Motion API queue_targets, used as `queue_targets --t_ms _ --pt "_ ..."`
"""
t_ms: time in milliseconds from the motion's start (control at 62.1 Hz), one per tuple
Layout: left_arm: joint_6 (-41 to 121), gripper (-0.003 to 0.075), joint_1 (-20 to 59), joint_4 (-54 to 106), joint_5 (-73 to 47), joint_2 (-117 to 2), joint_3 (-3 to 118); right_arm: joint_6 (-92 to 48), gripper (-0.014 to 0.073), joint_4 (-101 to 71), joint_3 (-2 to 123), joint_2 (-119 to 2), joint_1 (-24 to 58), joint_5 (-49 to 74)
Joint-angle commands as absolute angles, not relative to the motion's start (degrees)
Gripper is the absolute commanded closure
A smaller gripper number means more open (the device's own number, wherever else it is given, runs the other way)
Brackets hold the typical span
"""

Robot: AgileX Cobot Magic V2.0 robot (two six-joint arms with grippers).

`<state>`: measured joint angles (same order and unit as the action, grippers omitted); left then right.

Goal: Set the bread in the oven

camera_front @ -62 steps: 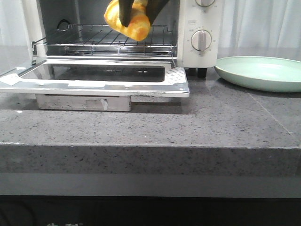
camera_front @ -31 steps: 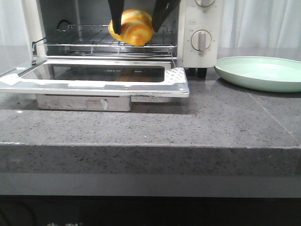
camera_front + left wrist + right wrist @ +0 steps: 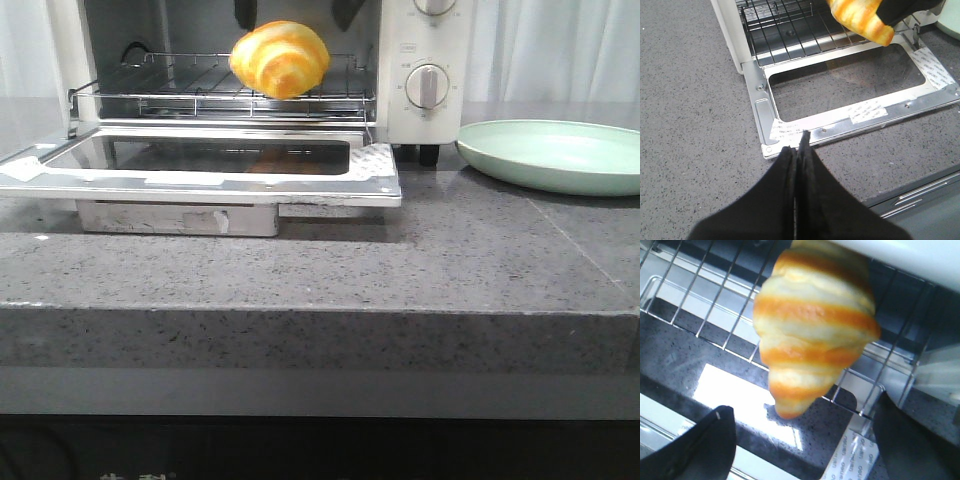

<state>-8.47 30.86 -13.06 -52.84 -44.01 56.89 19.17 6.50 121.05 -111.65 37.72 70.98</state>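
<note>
On the wire rack (image 3: pixel 200 90) of the oven (image 3: pixel 420 60), top cropped, sits one bread (image 3: pixel 280 59); right gripper (image 3: pixel 805 440) spread and clear, left gripper (image 3: pixel 799 150) pressed together over the counter.

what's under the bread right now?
The bread sits on the oven's wire rack, near its front edge. Below the rack is the open drop-down door, showing the bread's reflection. The contact patch and the bars directly under the bread are hidden.
</note>
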Motion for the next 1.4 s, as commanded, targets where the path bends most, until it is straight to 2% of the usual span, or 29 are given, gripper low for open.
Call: queue_targets --t_ms 0,306,579,756,1094,1384 --pt "-9.1 0.0738 31.4 -13.3 -48.9 -43.8 58.4 17.9 0.0013 8.0 120.0 -105.6 37.8 69.7" --pt "-9.1 0.0738 31.4 -13.3 -49.4 -43.8 58.4 14.7 0.0013 9.0 97.8 -89.5 38.5 58.7" --pt "-9.1 0.0738 31.4 -13.3 -49.4 -43.8 58.4 14.7 0.0013 9.1 74.0 -71.5 32.5 51.7" --pt "-9.1 0.0738 31.4 -13.3 -49.4 -43.8 58.4 14.6 0.0013 9.4 62.8 -59.7 32.2 47.9" --pt "-9.1 0.0738 31.4 -13.3 -49.4 -43.8 58.4 14.6 0.0014 9.8 48.4 -41.4 32.2 41.3" --pt "-9.1 0.0738 31.4 -13.3 -49.4 -43.8 58.4 14.6 0.0014 10.3 44.7 -34.6 32.2 39.1"
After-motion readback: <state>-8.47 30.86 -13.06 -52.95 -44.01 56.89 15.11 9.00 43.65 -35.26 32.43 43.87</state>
